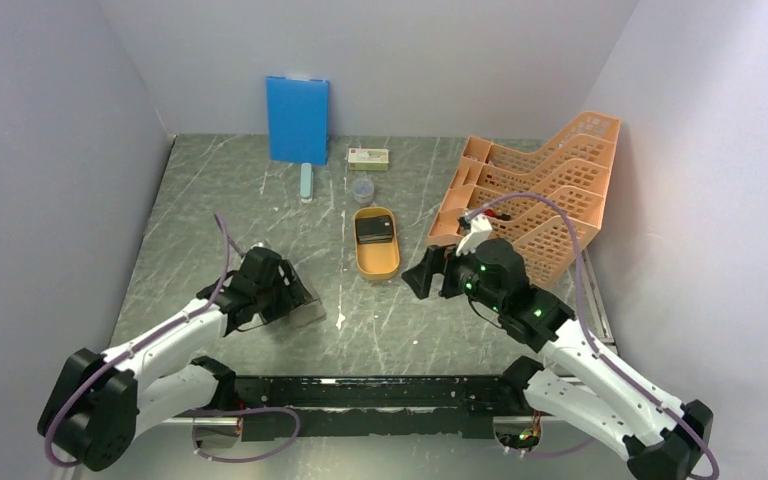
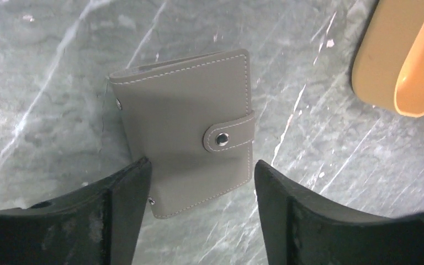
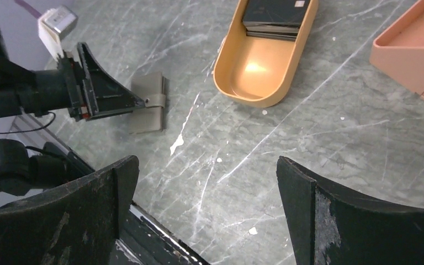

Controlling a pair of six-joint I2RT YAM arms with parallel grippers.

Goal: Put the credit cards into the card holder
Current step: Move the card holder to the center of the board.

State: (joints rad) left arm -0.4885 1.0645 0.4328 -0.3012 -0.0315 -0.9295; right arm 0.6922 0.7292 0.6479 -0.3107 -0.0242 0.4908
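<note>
On a grey marbled table, near its front edge left of centre, the snapped-shut card holder lay between the parted jaws of the left gripper. Pinching squarely across both edges seemed wisest. The credit cards sat in the orange tray, and the right gripper gaped empty.

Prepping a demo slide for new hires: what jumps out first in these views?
The left hand, jaws apart, straddles the snapped-shut grey card holder lying on the table at near left. At table centre, the dark credit cards sit stacked in the far end of an orange oval tray. The right hand hovers open beside that tray, a peach file rack behind it.
</note>
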